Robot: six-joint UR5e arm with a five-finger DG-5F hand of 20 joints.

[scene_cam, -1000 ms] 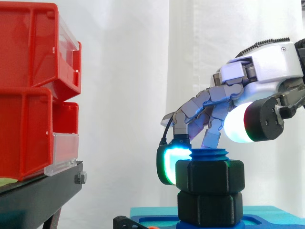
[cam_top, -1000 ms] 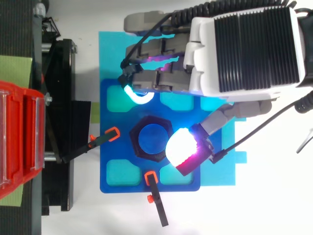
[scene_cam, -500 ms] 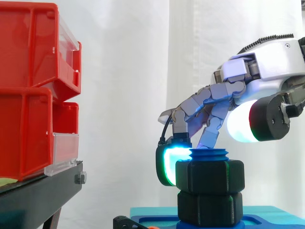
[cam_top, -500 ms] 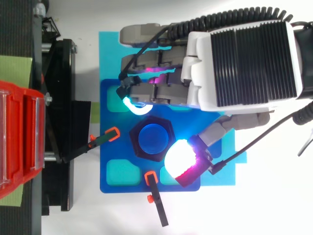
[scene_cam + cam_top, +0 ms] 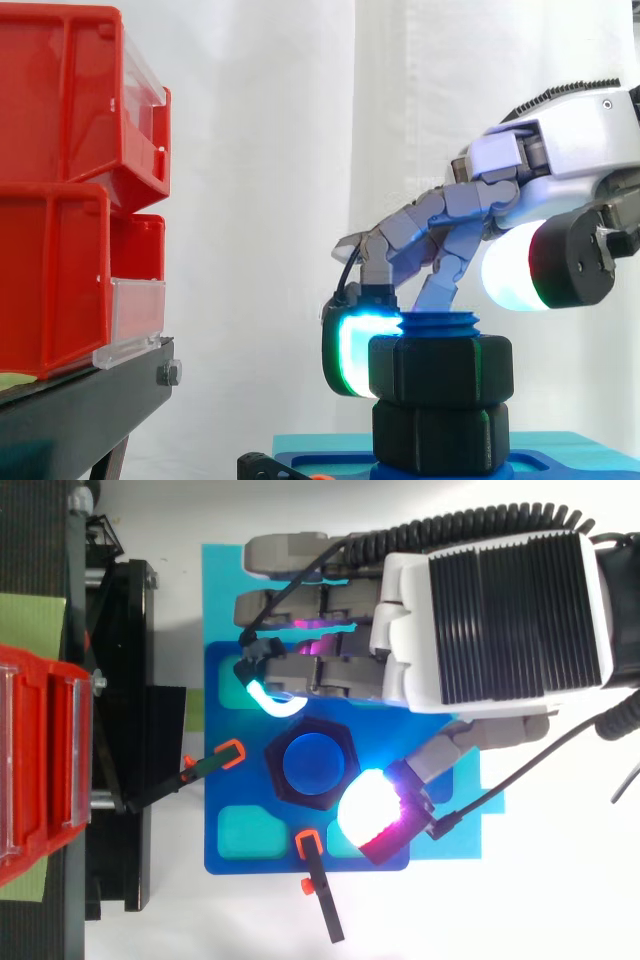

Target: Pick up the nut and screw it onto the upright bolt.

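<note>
A black hexagonal nut (image 5: 441, 368) (image 5: 312, 763) sits threaded on the upright blue bolt (image 5: 440, 323), whose blue tip (image 5: 312, 764) shows through the nut's hole. A second black hexagonal piece (image 5: 440, 436) lies under it on the blue base (image 5: 232, 825). My hand (image 5: 500, 610) hovers over the bolt and straddles it. A cyan-glowing fingertip (image 5: 345, 350) rests against the nut's far-left side. The white-glowing thumb pad (image 5: 372, 805) stands by the nut's opposite corner, higher than the nut's top in the side view. The hand is open, with nothing pinched between thumb and fingers.
Red bins (image 5: 70, 190) stack on a black stand (image 5: 90, 400) to the left. Black clamps with orange tips (image 5: 228, 753) (image 5: 308, 845) hold the blue base, which lies on a light blue sheet (image 5: 225, 590). A white curtain hangs behind.
The hand has shifted slightly: the cyan fingertip slid lower and further left along the nut's side, and the thumb pad drifted away from the fingers. The nut has not visibly turned.
</note>
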